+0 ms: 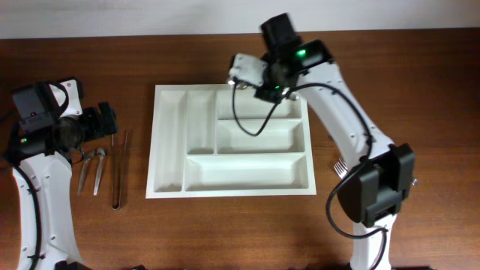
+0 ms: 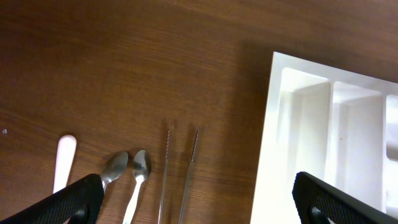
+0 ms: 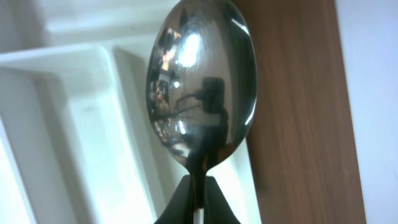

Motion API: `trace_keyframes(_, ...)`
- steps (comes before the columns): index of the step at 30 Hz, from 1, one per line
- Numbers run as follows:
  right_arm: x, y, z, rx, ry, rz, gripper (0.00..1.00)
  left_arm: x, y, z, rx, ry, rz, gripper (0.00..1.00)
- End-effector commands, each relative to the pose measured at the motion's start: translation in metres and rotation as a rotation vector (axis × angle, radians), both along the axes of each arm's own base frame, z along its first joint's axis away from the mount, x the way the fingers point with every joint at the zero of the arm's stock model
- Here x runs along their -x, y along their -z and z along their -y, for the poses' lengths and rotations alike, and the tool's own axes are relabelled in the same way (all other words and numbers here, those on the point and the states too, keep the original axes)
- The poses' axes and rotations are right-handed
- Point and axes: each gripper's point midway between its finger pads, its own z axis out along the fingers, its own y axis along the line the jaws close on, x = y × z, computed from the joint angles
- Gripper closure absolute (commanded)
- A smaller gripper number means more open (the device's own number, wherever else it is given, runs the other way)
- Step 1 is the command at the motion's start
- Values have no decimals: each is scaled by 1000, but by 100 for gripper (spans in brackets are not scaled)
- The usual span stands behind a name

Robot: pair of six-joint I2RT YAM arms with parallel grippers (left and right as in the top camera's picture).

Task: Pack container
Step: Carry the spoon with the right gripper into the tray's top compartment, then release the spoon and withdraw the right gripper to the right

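The container, a rigid white moulded-plastic tray with smooth walled compartments, lay directly below the right gripper and to the right of the left gripper. The left gripper stood wide open and empty, with thin metal chopsticks beneath it. The right gripper was clamped on the narrow neck of a polished steel spoon. The bowl overhung the tray's outer wall, so a release there would probably strike the rim, and the slick neck could pivot.

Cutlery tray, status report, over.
Left gripper open near chopsticks. Right gripper shut on spoon, at far edge of tray. Visible compartments empty, nothing blocking.
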Motion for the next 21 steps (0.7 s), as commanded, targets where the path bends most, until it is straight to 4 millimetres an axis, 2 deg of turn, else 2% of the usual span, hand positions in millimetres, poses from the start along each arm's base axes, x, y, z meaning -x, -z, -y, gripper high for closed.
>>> trace_keyframes(1, -5, 21, -5, 31, -39, -11, 96, -3, -6, 0, -2, 17, 16, 1)
trace_keyframes(5, -3, 45, -11, 41, -53, -58, 96, -3, -6, 0, -2, 17, 16, 1)
trace_keyframes(9, -10, 68, 1, 107, -23, -74, 96, -3, -6, 0, -2, 17, 16, 1)
trace_keyframes(10, -10, 68, 1, 107, -23, -75, 96, -3, -6, 0, -2, 17, 16, 1)
trace_keyframes(12, -10, 69, 1, 106, -21, -75, 70, -3, -6, 0, -2, 17, 16, 1)
trace_keyframes(14, -11, 66, 2, 104, -12, -71, 57, -3, -6, 0, -1, 17, 16, 1)
trace_keyframes(17, -16, 56, 9, 112, 85, -52, 56, -3, -6, 0, -2, 17, 16, 1)
trace_keyframes(19, -21, 40, 23, 135, 206, -17, 57, -3, -6, 0, -2, 17, 16, 1)
trace_keyframes(21, -22, 18, 45, 179, 311, 24, 58, -3, -6, 0, -2, 17, 16, 1)
